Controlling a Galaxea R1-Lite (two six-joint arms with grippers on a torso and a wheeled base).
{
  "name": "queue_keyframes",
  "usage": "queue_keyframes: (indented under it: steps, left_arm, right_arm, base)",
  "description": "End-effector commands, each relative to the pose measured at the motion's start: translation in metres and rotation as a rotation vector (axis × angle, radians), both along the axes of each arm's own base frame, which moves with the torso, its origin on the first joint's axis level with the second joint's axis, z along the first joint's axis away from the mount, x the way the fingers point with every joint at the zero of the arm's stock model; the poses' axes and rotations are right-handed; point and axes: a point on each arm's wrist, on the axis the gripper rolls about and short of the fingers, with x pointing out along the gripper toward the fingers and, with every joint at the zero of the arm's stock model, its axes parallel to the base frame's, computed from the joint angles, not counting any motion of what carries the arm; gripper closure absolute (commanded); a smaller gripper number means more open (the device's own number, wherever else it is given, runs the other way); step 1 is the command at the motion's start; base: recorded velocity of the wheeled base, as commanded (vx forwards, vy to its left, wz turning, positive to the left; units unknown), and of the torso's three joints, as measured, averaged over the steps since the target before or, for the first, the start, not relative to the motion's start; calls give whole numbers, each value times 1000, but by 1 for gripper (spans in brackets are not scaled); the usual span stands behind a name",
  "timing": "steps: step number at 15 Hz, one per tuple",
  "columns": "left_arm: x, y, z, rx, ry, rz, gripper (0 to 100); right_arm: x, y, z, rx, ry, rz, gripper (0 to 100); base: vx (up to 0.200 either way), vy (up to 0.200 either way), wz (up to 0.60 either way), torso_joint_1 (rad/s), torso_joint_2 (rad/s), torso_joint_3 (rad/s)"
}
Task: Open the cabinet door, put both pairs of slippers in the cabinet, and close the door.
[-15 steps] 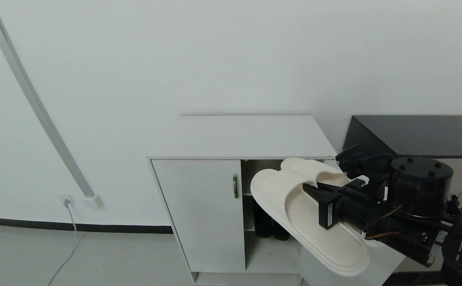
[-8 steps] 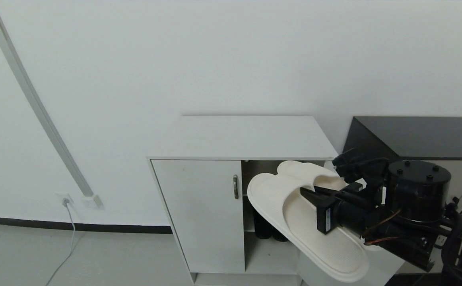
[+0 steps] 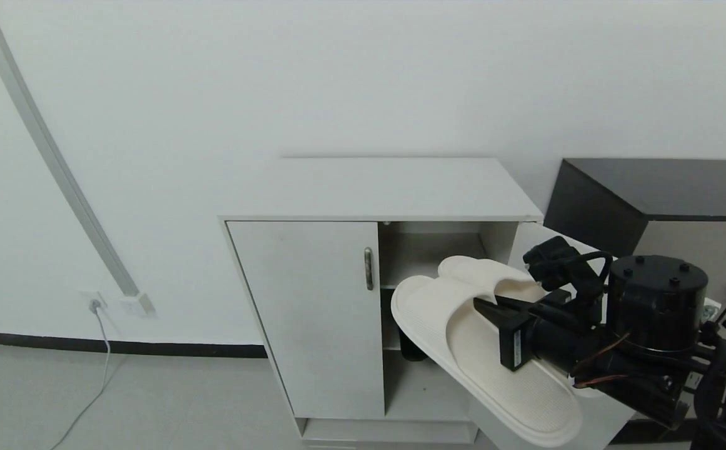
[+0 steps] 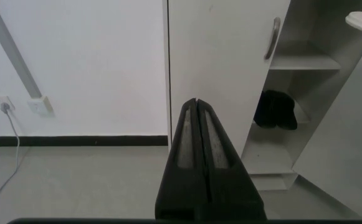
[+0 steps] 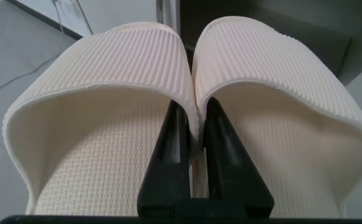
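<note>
Holding a cream ribbed pair of slippers [image 3: 457, 325] clamped by the inner edges, the right gripper [image 5: 194, 115] hangs before the white wooden cabinet [image 3: 394, 187], whose right door [image 4: 349, 137] is open. A dark pair [image 4: 277, 111] sits on an inner shelf. The left gripper [image 4: 196, 109] is closed and empty. Left to do, apparently: shelve the cream pair and shut the door.

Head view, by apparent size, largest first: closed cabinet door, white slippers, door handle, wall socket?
1. closed cabinet door
2. white slippers, held nearer the camera, which inflates them
3. door handle and wall socket: both small, too alike to rank
</note>
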Motion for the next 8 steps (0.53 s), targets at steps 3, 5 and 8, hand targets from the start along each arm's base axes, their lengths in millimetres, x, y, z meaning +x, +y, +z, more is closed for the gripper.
queue_keyframes:
  steps: [3,5,8]
  left_arm:
    - [0,0,0,0,0,0,100]
    - [0,0,0,0,0,0,100]
    - [0,0,0,0,0,0,100]
  right_arm:
    - [0,0,0,-1,0,-1,100]
    - [0,0,1,1,-2,-1,100]
    - [0,1,0,7,-9,-1,100]
  base:
    - [0,0,0,-201,514,310]
    - [0,0,0,-181,500,310]
    - [0,0,0,-163,492,323]
